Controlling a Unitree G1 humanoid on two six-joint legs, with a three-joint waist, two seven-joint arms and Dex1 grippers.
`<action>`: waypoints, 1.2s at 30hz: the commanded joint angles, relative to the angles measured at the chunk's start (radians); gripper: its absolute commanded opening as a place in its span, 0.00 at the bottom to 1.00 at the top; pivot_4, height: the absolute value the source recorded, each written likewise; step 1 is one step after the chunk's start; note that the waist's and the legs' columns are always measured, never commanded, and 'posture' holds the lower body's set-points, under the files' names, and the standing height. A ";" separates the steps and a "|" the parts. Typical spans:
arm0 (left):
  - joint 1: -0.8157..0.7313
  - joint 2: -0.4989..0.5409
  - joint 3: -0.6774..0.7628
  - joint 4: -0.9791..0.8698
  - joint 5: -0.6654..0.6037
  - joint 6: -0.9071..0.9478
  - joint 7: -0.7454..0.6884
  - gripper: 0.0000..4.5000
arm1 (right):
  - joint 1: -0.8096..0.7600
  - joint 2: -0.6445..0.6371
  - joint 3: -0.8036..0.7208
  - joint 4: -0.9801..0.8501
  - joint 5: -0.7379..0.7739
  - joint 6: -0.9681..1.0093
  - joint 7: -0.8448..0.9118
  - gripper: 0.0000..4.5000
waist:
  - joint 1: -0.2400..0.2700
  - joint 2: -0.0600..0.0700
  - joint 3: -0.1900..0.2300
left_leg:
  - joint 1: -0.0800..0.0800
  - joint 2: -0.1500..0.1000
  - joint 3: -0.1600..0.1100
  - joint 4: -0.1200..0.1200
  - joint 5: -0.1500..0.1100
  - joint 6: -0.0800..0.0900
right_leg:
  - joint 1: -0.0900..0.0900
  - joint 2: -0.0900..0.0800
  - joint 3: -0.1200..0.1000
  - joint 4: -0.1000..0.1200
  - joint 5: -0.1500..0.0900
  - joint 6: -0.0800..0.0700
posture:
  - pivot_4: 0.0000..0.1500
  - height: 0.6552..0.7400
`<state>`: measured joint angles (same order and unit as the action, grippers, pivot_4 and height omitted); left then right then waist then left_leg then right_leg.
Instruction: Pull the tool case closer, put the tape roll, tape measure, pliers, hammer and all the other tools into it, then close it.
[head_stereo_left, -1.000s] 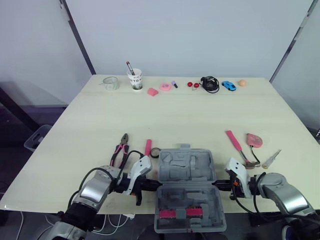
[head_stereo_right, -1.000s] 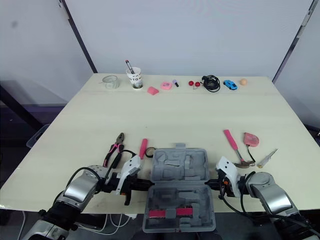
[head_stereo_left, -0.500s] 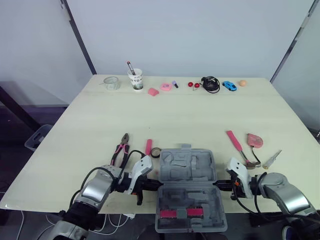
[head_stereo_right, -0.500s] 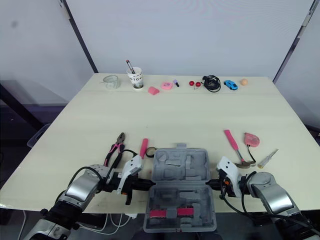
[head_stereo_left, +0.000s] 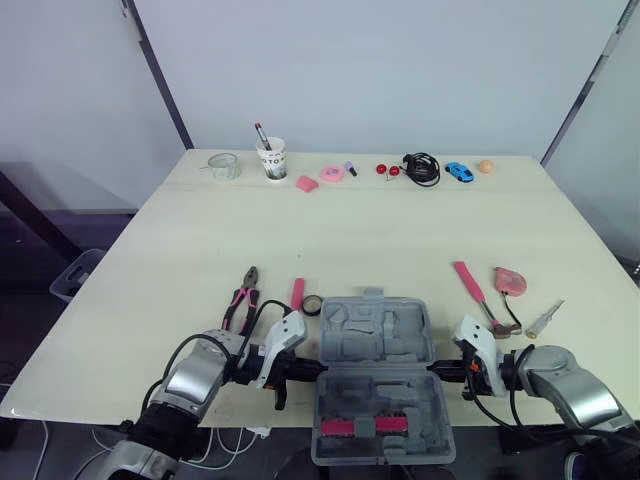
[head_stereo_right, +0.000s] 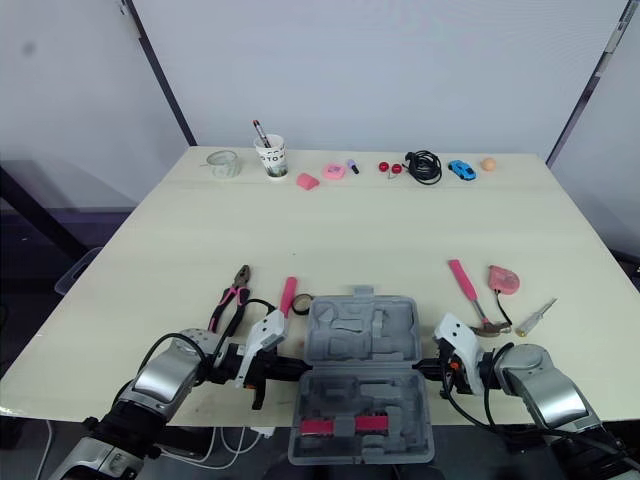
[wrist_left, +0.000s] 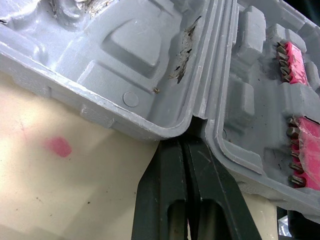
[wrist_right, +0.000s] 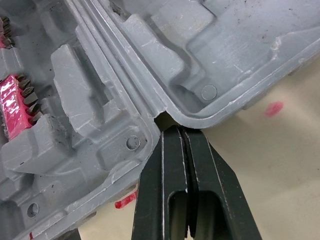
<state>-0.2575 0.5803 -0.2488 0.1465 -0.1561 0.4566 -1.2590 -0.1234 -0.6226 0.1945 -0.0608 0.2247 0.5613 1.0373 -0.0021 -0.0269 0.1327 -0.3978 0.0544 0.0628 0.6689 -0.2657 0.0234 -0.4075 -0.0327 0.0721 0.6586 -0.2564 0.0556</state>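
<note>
Against the tool case, left end effector, right end effector closed; pliers beyond.

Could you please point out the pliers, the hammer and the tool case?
pliers (head_stereo_left: 241, 298), left eye view, on the pink handles just below the pivot.
hammer (head_stereo_left: 469, 284), left eye view, on its pink handle.
tool case (head_stereo_left: 375, 338), left eye view, on the bare far half.

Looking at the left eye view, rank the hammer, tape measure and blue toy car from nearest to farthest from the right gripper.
1. hammer: just ahead of the right gripper, slightly to its right.
2. tape measure: right of the hammer's handle.
3. blue toy car: far back, almost straight ahead.
</note>
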 joint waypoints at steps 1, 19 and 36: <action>0.010 -0.020 -0.071 0.021 0.020 0.003 -0.001 0.02 | 0.012 0.007 0.012 -0.022 0.017 0.000 0.001 0.00 | 0.000 0.000 0.000 | 0.000 0.000 0.000 0.000 0.000 0.000 | 0.000 0.000 0.000 0.000 0.000 0.000 | 1.00 1.00; -0.007 -0.023 -0.064 0.053 0.028 -0.015 0.001 0.02 | 0.015 0.003 0.008 -0.016 0.018 -0.004 -0.003 0.00 | 0.005 0.001 0.000 | 0.000 0.000 0.000 0.000 0.000 0.000 | 0.000 0.000 0.000 0.000 0.000 0.000 | 1.00 1.00; 0.002 -0.010 -0.061 0.053 0.029 -0.018 -0.005 0.02 | 0.023 -0.013 0.004 0.007 -0.004 -0.031 -0.011 0.00 | 0.005 0.001 0.000 | 0.000 0.000 0.000 0.000 0.000 0.000 | 0.000 0.000 0.000 0.000 0.000 -0.001 | 1.00 1.00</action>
<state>-0.2714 0.5790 -0.2505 0.1803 -0.1524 0.4317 -1.2701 -0.1127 -0.6247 0.1882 -0.0588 0.2295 0.5471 1.0290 0.0030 -0.0263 0.1322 -0.3976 0.0543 0.0625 0.6693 -0.2657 0.0234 -0.4070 -0.0327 0.0719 0.6583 -0.2567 0.0551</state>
